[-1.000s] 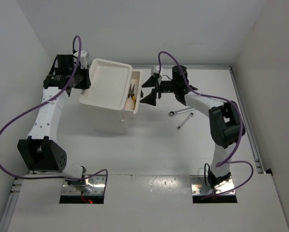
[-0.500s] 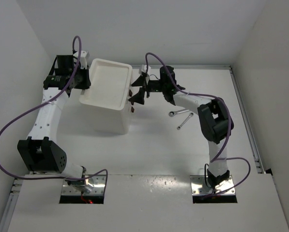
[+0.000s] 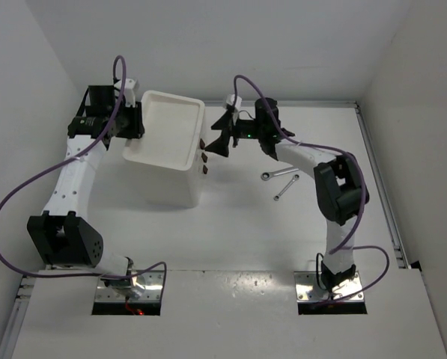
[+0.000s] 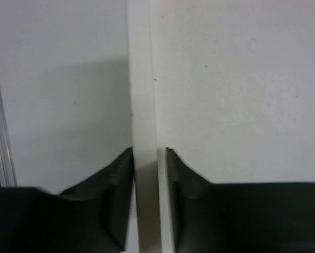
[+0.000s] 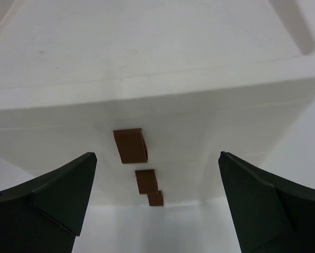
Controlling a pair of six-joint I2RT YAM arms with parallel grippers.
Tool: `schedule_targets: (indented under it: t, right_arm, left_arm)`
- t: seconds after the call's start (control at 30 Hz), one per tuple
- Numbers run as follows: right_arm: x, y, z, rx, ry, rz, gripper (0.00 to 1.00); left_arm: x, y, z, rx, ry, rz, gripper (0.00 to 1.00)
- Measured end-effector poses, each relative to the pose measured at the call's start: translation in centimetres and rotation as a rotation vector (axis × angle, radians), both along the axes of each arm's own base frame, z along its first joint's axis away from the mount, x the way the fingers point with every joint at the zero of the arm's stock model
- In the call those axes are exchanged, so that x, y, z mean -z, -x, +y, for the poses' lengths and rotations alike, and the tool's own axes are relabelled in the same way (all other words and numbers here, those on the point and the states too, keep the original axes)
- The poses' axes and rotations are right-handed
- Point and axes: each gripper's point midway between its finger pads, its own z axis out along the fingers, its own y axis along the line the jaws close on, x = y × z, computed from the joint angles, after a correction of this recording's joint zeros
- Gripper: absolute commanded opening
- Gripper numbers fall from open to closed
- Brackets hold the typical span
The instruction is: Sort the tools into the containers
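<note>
Left claw (image 4: 145, 153): opening around the thin rim wall of the white box unit (image 3: 171, 187), at the tray's 9 o'clock edge, one finger on either side of the wall. You are releasing the container itself, not a tool.

Right claw (image 5: 157, 155): released to full spread and holding nothing. It faces the drawer front from the 3 o'clock side, with the red-brown handles (image 5: 130, 145) between its fingers but not touched. All drawers appear shut.

Two silver wrenches (image 3: 279, 173) (image 3: 287, 188) lie flat on the table (image 3: 245, 224), near 4 o'clock of the right claw and apart from the box.

Judgement: the wrenches are rigid, smooth steel, dense for their size and lying low. Take each across mid-shank. The box looks like light, hollow plastic and is likely to slide unless you hold it.
</note>
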Motion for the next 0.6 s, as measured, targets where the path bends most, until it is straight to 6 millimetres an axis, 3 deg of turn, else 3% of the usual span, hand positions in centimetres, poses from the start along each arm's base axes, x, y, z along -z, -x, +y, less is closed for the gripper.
schedule_targets:
  t: [0.03,0.07,0.1,0.23,0.33,0.4,0.47,0.6]
  right_arm:
    - [-0.4,-0.2,-0.8,0.020,0.003,0.004,1.00]
    - [-0.8,-0.4,-1.8,0.043,0.005,0.007,1.00]
    - [-1.4,-0.6,-3.2,0.072,0.008,0.009,1.00]
    - [-3.6,-0.7,-9.7,0.220,0.041,0.012,1.00]
    - [-5.2,-0.7,-14.1,0.356,0.088,0.016,1.00]
    - [-5.7,-0.5,-16.4,0.443,0.130,0.036,1.00]
    - [-5.2,-0.3,-18.3,0.522,0.184,0.077,1.00]
    - [-1.2,1.0,-22.6,0.655,0.360,0.215,1.00]
  left_arm:
    - [0.0,0.0,-0.1,0.005,0.003,0.001,0.71]
    - [0.1,0.2,-0.3,0.011,0.010,0.009,0.71]
    - [0.2,0.3,-0.6,0.011,0.023,0.015,0.84]
    - [-0.2,0.2,-1.0,0.009,0.033,0.006,0.91]
    - [-2.0,-0.2,-0.6,-0.020,0.031,-0.037,0.97]
    - [-4.3,-0.4,-0.4,-0.034,0.029,-0.093,1.00]
    - [-7.9,-0.5,-0.1,-0.052,0.024,-0.186,1.00]
    - [-15.5,0.9,1.2,-0.119,0.002,-0.386,1.00]
